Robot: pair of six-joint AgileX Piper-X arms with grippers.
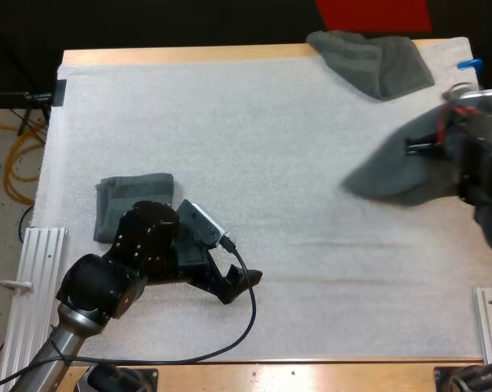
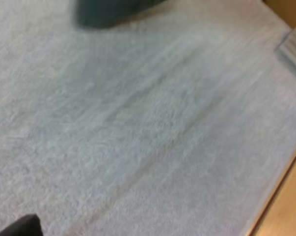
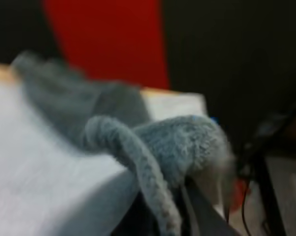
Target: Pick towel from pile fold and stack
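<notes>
Towel [image 1: 388, 175] hangs clamped in your right gripper [image 1: 425, 147] at the right side of the mat [image 1: 270, 147], while your left gripper [image 1: 239, 286] hovers spread and empty beside the folded towel [image 1: 135, 200].

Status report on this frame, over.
Right gripper shut on dark grey-green towel, held above white mat. Left gripper open over bare mat. Folded grey-green towel near left gripper, crumpled towel at far edge; path clear.

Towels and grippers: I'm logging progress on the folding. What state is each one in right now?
folded towel: folded, lying flat on the mat
crumpled towel: bunched up at the mat's far edge
held towel: hanging bunched from the right gripper
left gripper: open, empty
right gripper: shut on the held towel
</notes>
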